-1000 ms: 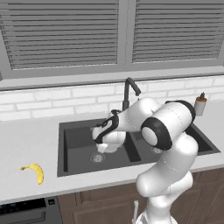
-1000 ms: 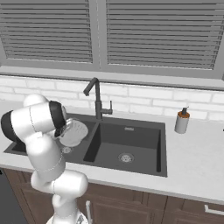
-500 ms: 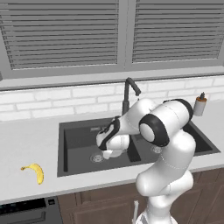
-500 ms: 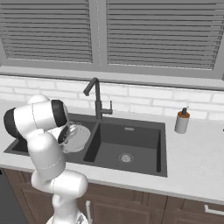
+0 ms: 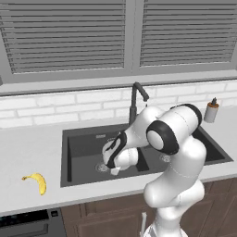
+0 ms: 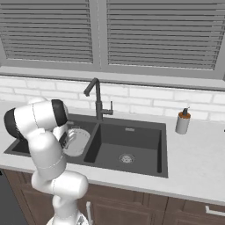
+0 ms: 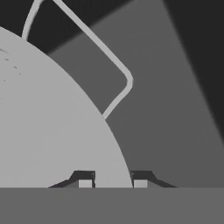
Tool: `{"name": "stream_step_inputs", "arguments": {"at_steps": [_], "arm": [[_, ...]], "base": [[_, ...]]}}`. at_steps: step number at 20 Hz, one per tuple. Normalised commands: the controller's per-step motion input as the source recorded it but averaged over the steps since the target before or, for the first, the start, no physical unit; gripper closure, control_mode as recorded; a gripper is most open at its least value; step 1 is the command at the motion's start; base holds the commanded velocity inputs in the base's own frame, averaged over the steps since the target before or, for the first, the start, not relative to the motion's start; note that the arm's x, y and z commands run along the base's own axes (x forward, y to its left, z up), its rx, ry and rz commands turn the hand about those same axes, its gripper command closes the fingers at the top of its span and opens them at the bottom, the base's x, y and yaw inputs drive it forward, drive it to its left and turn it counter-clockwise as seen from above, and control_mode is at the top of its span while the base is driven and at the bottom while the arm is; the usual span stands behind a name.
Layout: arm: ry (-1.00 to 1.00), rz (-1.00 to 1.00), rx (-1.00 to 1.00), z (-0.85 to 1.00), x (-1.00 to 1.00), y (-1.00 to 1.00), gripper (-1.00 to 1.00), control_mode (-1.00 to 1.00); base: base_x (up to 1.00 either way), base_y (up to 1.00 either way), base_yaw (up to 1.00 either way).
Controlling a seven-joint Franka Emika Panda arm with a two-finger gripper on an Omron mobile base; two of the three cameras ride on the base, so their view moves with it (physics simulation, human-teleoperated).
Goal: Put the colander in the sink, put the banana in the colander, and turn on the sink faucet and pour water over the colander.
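My gripper point(image 5: 115, 156) is low inside the left basin of the dark sink point(image 5: 82, 144), shut on the rim of the light grey colander point(image 5: 125, 160). In the right base view the colander point(image 6: 77, 141) hangs tilted just beside the basin divider, with the gripper point(image 6: 69, 139) at its left edge. From the hand view, the colander's wall point(image 7: 43, 131) runs between both fingertips point(image 7: 85, 182) and its thin wire handle point(image 7: 114, 61) loops ahead over the sink floor. The yellow banana point(image 5: 37, 182) lies on the counter left of the sink. Behind the divider rises the gooseneck faucet point(image 5: 136, 99), its spout hooked forward.
A brown-topped soap bottle point(image 6: 182, 121) stands on the counter to the right of the sink. The right basin holds a round silver drain point(image 6: 126, 158). A white brick backsplash and a window with blinds close off the back.
The arm has carried the colander downward and slightly right, deeper into the left basin. The banana and faucet have not moved.
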Motion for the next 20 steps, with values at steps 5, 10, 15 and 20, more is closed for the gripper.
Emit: {"name": "stream_step_inputs", "arguments": {"at_steps": [5, 10, 15, 20], "arm": [[0.12, -0.07, -0.06, 0.0, 0.0, 0.25, 1.0, -1.0], [0.09, -0.05, -0.05, 0.0, 0.02, 0.22, 1.0, -1.0], [0.08, 0.0, -0.04, -0.03, 0.18, 0.22, 1.0, -1.0], [0.04, 0.0, -0.03, -0.1, 0.3, 0.29, 1.0, -1.0]], "base": [[0.0, 0.0, 0.0], [0.0, 0.0, 0.0], [0.0, 0.0, 0.0], [0.0, 0.0, 0.0]]}}
